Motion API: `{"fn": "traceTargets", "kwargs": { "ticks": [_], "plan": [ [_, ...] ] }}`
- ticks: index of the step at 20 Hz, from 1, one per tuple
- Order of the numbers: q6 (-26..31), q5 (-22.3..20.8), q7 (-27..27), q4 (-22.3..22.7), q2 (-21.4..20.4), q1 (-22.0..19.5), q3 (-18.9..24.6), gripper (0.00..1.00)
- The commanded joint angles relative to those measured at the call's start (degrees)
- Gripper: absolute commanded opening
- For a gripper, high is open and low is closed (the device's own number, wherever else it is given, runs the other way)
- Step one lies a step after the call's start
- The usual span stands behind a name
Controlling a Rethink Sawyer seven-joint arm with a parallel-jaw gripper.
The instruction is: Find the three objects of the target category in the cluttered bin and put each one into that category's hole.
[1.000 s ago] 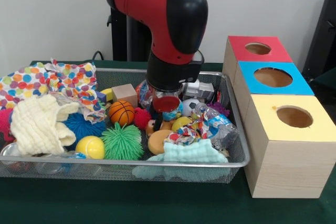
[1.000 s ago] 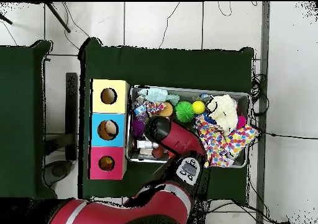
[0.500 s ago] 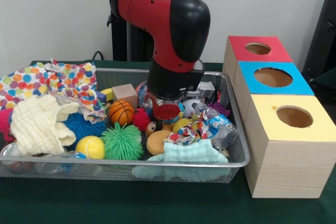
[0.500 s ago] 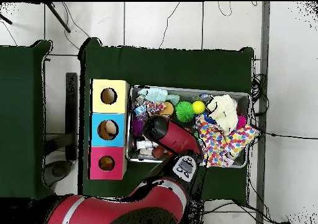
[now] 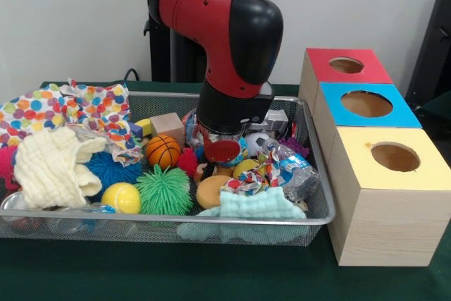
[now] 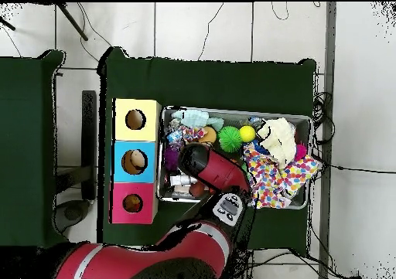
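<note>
Gripper is sitting low in the wire bin, mostly hidden under the arm's black wrist; whether it is open or holding anything cannot be told. A red round piece is showing at its lower end. In the overhead view the arm is covering the bin's middle, so nothing under it is readable.

Counting what is visible in the front view: one basketball, two yellow balls, one green spiky ball, one blue spiky ball, one wooden block, one tan disc, one cream cloth, one polka-dot cloth, one mint cloth, one crinkled wrapper.

Target category is not identifiable here. Three boxes are standing just beside the bin, each with one hole: red box, blue box, yellow box. Basketball and disc are lying near the gripper, the balls to its side, the disc in front.
</note>
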Motion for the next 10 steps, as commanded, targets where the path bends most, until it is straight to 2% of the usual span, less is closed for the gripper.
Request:
{"fn": "traceTargets", "kwargs": {
  "ticks": [1,7,8,10],
  "plan": [
    [-4.74,1.08,7.45,-5.22,7.60,-0.11,7.46,0.00],
    [-3.79,1.07,7.91,-6.16,8.07,1.07,5.56,0.00],
    [-3.75,0.88,7.84,-6.07,7.46,1.18,4.91,0.00],
    [-0.92,-1.12,4.92,-4.67,3.13,-0.26,4.27,0.00]
  ]
}}
